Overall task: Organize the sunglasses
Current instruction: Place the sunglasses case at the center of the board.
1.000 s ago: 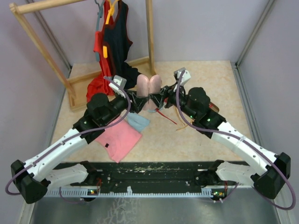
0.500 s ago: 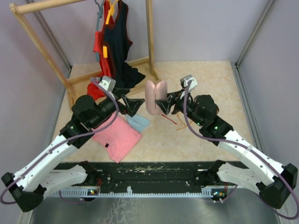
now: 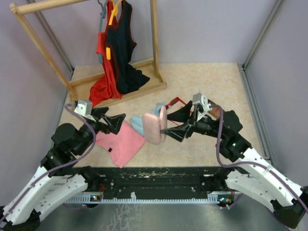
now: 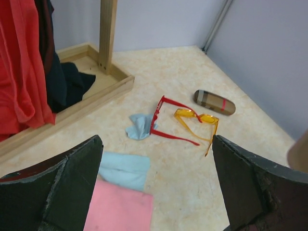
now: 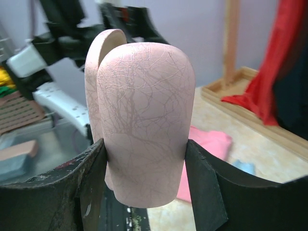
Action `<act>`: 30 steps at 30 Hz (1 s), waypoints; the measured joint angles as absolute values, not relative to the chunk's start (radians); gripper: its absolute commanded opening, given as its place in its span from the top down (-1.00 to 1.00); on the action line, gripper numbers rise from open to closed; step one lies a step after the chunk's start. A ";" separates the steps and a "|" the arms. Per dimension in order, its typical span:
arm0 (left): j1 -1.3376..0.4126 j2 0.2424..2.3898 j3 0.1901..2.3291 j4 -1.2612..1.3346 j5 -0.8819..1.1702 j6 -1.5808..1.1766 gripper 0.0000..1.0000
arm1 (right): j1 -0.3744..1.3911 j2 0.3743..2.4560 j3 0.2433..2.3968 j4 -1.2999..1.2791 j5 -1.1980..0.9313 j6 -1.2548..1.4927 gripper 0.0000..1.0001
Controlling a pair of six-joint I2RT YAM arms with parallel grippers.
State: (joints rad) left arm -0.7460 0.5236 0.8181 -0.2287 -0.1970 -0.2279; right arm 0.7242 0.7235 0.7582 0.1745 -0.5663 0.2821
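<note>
The right end effector (image 3: 168,126) is clamped at a middling width on the pink case (image 5: 144,120), holding it upright off the surface (image 4: 168,72) with one finger on each side. In the right wrist view the case's two shells sit one behind the other and look slightly parted. A second ago both arms met at this case further back. The left end effector (image 3: 115,114) has since let go, spread to its widest and drawn back to its own side, where it hangs empty over the pink cloth (image 3: 120,142). The right arm has carried the case nearer to the front edge. Neither pair has been touched yet. The red sunglasses (image 4: 156,115) and the orange-yellow sunglasses (image 4: 195,115) lie just beside each other on the surface, between a light blue cloth (image 4: 139,126) and the brown striped case (image 4: 215,102). The left end effector is now free, probably to wait at its side while the right arm sets the case down.
</note>
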 measured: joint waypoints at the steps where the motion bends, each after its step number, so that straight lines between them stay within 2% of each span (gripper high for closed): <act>1: -0.746 0.515 0.807 -0.241 -0.204 -0.231 -0.99 | 0.724 0.727 0.754 0.194 -0.608 0.291 1.00; 5: -0.746 0.499 0.776 -0.286 -0.224 -0.238 -0.99 | 0.724 0.751 0.733 0.265 -0.763 0.334 1.00; 9: -0.746 0.493 0.770 -0.300 -0.245 -0.238 -0.99 | 0.741 0.770 0.741 0.176 -0.747 0.279 1.00; 11: -0.746 0.492 0.770 -0.301 -0.259 -0.237 -0.99 | 0.798 0.781 0.773 0.049 -0.624 0.189 1.00; 15: -0.746 0.493 0.770 -0.316 -0.294 -0.234 -0.99 | 1.035 0.828 0.865 -0.161 -0.265 -0.004 1.00; 19: -0.746 0.492 0.767 -0.324 -0.321 -0.233 -0.99 | 1.222 0.959 0.965 -0.311 0.108 -0.184 1.00; 23: -0.746 0.492 0.748 -0.326 -0.348 -0.234 -0.99 | 1.294 1.145 0.991 -0.373 0.400 -0.319 0.97; 26: -0.746 0.490 0.736 -0.335 -0.362 -0.234 -0.99 | 1.308 1.290 0.986 -0.408 0.554 -0.413 0.83; 30: -0.746 0.484 0.732 -0.340 -0.376 -0.234 -0.99 | 1.320 1.384 0.976 -0.401 0.665 -0.512 0.67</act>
State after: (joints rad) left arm -0.7464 0.4843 0.7319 -0.3405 -0.3763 -0.2344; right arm 1.3197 1.3842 0.9756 -0.4011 0.6655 -0.5117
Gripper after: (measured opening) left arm 0.997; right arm 0.594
